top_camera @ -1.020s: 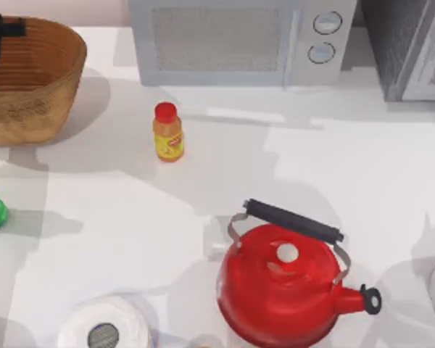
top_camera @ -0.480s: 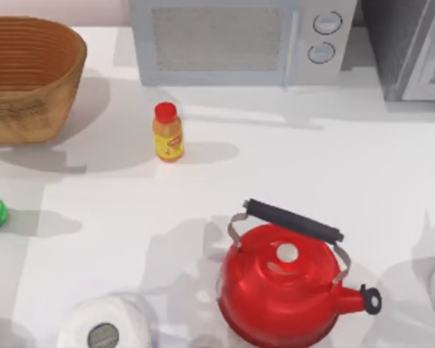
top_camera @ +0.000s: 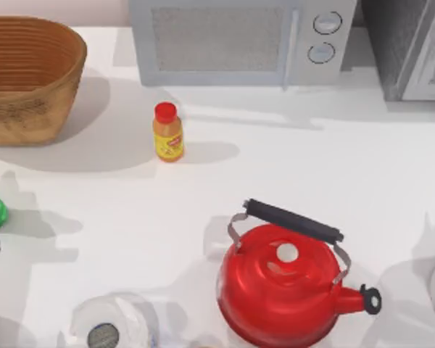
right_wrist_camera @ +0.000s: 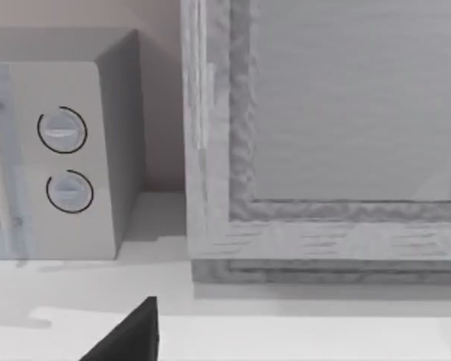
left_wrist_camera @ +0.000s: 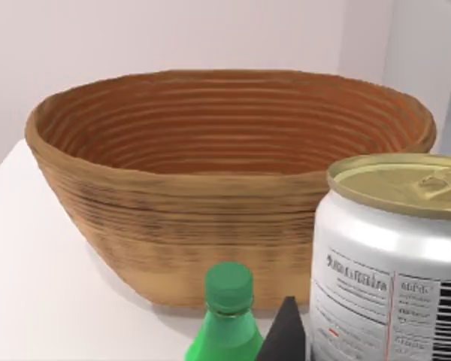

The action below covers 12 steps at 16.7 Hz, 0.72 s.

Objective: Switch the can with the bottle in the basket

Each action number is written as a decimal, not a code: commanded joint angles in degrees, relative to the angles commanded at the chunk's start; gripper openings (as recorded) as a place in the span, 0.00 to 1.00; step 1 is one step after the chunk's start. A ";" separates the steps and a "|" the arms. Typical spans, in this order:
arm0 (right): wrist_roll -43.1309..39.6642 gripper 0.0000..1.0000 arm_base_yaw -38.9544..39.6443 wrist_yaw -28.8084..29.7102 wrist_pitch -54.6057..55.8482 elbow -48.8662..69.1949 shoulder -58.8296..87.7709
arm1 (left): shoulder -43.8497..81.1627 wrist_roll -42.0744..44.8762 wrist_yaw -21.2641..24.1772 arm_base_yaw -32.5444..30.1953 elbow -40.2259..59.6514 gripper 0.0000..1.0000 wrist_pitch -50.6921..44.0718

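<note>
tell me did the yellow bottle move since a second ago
No. The yellow bottle stands at the same spot in the top view, below the microwave's left part, right of the basket.

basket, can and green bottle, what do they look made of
The basket looks like woven wicker: matte orange-brown walls in ribbed coils. The can seems metal: a smooth white printed body with a sheen and a dull gold top carrying a pull tab. The green bottle appears to be glossy plastic with a ridged screw cap, though glass can't be ruled out.
</note>
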 joint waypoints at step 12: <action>0.00 1.00 0.00 0.00 0.00 0.00 0.00 | -10.68 -0.37 -0.12 -0.39 -10.25 0.00 6.99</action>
